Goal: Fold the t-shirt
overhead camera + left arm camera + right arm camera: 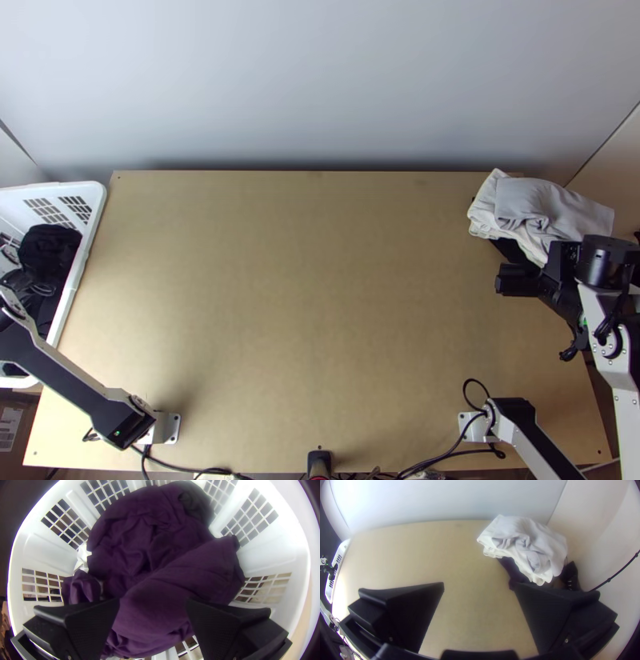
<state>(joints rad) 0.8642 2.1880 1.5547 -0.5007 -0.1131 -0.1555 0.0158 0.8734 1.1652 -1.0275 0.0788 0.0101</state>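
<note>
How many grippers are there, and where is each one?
2: the left gripper, open, at the white basket with purple cloth in it; the right gripper, open, above the table near the pale cloth pile.

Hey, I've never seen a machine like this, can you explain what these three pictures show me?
These are two robot arms: the left arm and the right arm. One picture looks steeply down on the wooden table. The other two come from cameras on the arms' wrists, so each shows that arm's own gripper close up.

At the table's left edge is a white laundry basket with bunched purple cloth inside; the left gripper is over it, jaws apart. In the table's far right corner, crumpled white and light grey cloth lies on something dark purple. The right gripper is near that pile, also open. Neither seems to hold anything.
</note>
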